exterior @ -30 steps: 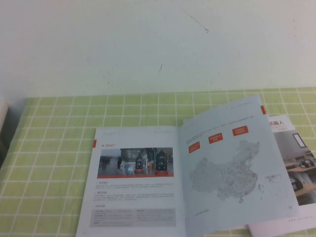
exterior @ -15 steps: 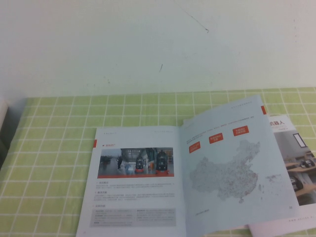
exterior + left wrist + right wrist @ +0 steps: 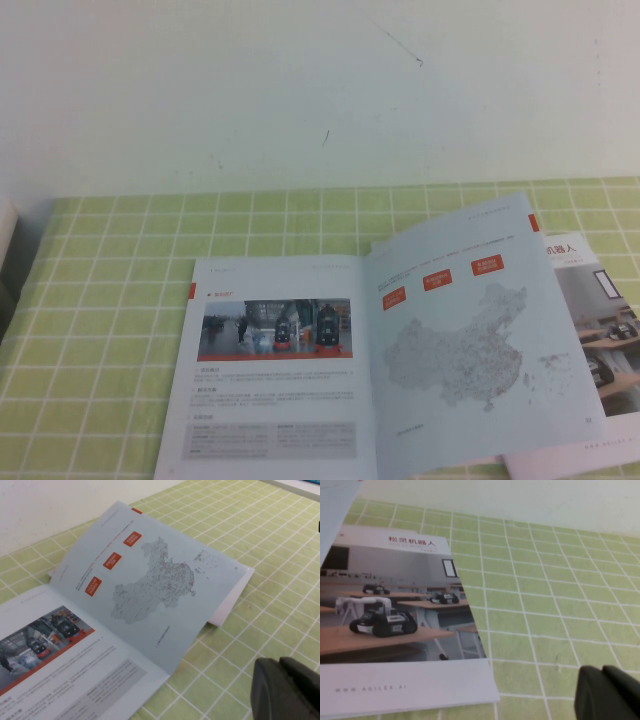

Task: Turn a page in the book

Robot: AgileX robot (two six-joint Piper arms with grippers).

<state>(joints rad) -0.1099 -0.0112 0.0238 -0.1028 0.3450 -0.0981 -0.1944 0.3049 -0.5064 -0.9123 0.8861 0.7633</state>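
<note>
Book (image 3: 370, 360) lies open on the green-and-white checked tabletop (image 3: 120, 300), toward its near edge and right of centre, spine running from the near edge toward the far wall. The page (image 3: 270, 370) with the wide red-banded photo lies flat as the left-hand leaf, text blocks below the picture, a small red tab at its outer top corner. Right-hand leaf (image 3: 470, 350) carries a grey dotted map and three red labels; it does not lie flat, its outer edge lifted off the tabletop and overlapping the neighbour to the right. In the left wrist view the same map leaf (image 3: 155, 585) arches up, with white pages visible beneath its raised corner. The second booklet (image 3: 595, 340), cover showing a classroom photo with small robots on desks, lies just beside the book at the near right corner of the tabletop, partly under the map leaf; the right wrist view shows its cover (image 3: 395, 620) flat on the cloth. Left hand (image 3: 287, 690) hangs dark over bare cloth near the book's raised leaf, touching nothing; cannot tell how its fingers stand. Right hand (image 3: 607, 692) sits over bare cloth beside the booklet, closed up, holding nothing. A white wall (image 3: 320, 90) backs the far edge.
</note>
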